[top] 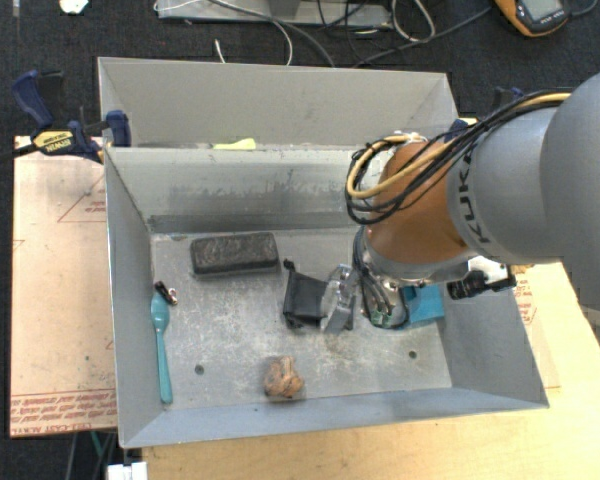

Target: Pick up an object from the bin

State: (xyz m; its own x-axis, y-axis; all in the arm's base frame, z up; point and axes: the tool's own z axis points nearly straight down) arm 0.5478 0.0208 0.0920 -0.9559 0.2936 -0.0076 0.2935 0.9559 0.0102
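Observation:
My gripper [339, 306] is low over the middle of the bin floor, its metal tip just right of a black, boxy clip-like thing [302, 299]. Tip and black thing look close or touching; I cannot tell which. A blue block [426, 303] lies to the gripper's right, half hidden under the wrist. A brown, lumpy, stone-like piece [283, 378] rests near the front wall, below and left of the gripper.
A dark grey rectangular block [234, 253] lies by the back wall. A teal plastic spoon [161, 346] lies along the left wall with a small black bit [166, 292] at its top. The arm and its orange cover hang over the bin's right side.

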